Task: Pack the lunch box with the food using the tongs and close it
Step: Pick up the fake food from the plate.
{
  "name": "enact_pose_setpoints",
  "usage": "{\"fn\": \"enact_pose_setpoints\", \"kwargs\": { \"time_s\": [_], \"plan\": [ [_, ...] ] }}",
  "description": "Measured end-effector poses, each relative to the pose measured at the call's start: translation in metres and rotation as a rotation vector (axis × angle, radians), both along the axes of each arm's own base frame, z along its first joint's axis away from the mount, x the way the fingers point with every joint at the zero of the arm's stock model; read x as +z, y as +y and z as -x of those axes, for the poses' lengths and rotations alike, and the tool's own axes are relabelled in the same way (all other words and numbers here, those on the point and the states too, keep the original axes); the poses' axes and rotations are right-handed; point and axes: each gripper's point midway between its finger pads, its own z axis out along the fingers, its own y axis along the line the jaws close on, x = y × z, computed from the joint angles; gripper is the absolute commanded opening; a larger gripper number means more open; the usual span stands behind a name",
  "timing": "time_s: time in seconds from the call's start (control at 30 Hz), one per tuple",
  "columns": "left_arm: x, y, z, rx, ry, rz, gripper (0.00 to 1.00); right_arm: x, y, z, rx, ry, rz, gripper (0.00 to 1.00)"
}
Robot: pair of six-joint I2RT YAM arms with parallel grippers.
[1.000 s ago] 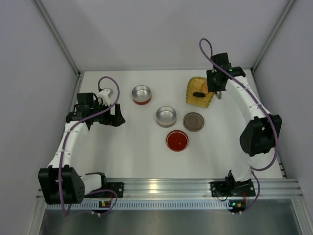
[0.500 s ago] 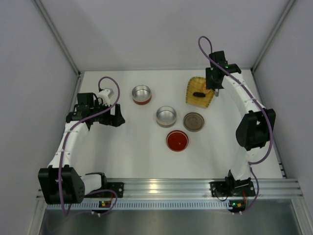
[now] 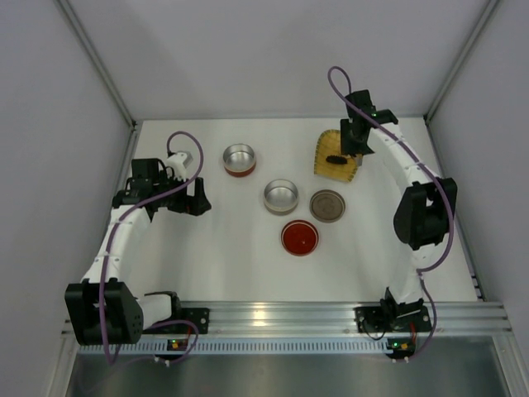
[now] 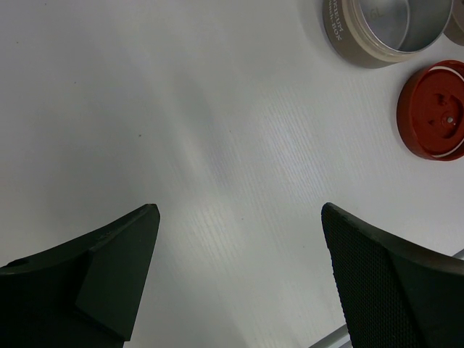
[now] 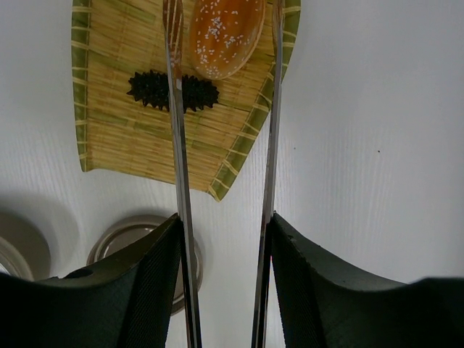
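Observation:
My right gripper (image 5: 223,225) is shut on the slim metal tongs (image 5: 178,181), one thin arm against each finger. The tong tips reach over the yellow woven tray (image 5: 123,138) and straddle the orange chunk of food (image 5: 225,29) without pinching it. The black spiky piece (image 5: 152,88) lies just left of it, partly crossed by the left tong arm. In the top view the right gripper (image 3: 354,142) hovers at the tray's (image 3: 331,169) far right side. My left gripper (image 4: 239,217) is open over bare table at the left (image 3: 197,198). The lunch box's open round tins (image 3: 239,158) (image 3: 280,195) stand mid-table.
A grey-brown lid (image 3: 327,205) and a red lid (image 3: 299,237) lie flat near the tins. The left wrist view shows one tin (image 4: 388,29) and the red lid (image 4: 435,109) at its right edge. Walls enclose the table on three sides.
The right arm has swung left and back, carrying the tongs further over the tray, and the tong arms stand slightly wider apart. The left arm has not moved.

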Motion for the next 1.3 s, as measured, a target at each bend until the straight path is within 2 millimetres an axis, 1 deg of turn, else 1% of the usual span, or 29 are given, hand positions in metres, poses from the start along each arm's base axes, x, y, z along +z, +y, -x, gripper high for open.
{"fn": "enact_pose_setpoints", "kwargs": {
  "time_s": [0.13,0.3,0.43,0.57,0.67,0.73,0.83,0.87,0.9,0.93,0.97,1.0,1.03,1.2,1.3],
  "plan": [
    [-0.006,0.000,0.003,0.001,0.013,-0.002,0.98,-0.010,0.004,-0.001,0.004,0.021,0.004,0.49],
    [-0.010,0.001,0.004,0.001,0.021,-0.005,0.98,-0.020,0.003,-0.002,-0.007,0.039,0.020,0.49],
    [-0.009,0.001,0.002,0.001,0.012,-0.005,0.98,-0.021,0.003,-0.002,-0.012,0.041,0.017,0.47],
    [-0.008,0.001,0.001,0.002,0.004,-0.005,0.98,-0.022,0.003,-0.001,-0.011,0.043,0.017,0.41],
    [-0.008,0.001,0.000,0.002,0.004,-0.005,0.98,-0.022,0.003,-0.001,-0.011,0.043,0.016,0.39],
    [-0.008,0.001,0.000,0.002,0.005,-0.005,0.98,-0.022,0.003,-0.002,-0.011,0.043,0.016,0.35],
    [-0.008,0.001,0.000,0.002,0.005,-0.005,0.98,-0.022,0.003,-0.001,-0.010,0.044,0.016,0.27],
    [-0.008,0.001,0.000,0.002,0.005,-0.005,0.98,-0.022,0.004,-0.001,-0.009,0.044,0.014,0.22],
    [-0.008,0.001,0.000,0.003,0.005,-0.004,0.98,-0.021,0.003,-0.001,-0.009,0.044,0.012,0.11],
    [-0.008,0.001,0.000,0.004,0.006,-0.003,0.98,-0.021,0.003,-0.001,-0.008,0.044,0.010,0.11],
    [-0.008,0.001,0.000,0.004,0.006,-0.002,0.98,-0.020,0.001,-0.001,-0.008,0.043,0.006,0.08],
    [-0.008,0.001,0.000,0.005,0.007,-0.002,0.98,-0.020,0.001,-0.001,-0.002,0.045,-0.003,0.02],
    [-0.008,0.001,0.000,0.006,0.008,0.000,0.98,-0.018,0.000,-0.001,0.001,0.044,-0.012,0.00],
    [-0.007,-0.001,0.000,0.002,0.008,0.011,0.98,-0.006,-0.009,0.000,0.018,0.030,-0.054,0.00],
    [-0.006,-0.002,0.000,0.004,0.008,0.016,0.98,0.002,-0.012,0.002,0.049,0.021,-0.072,0.00]
  ]
}}
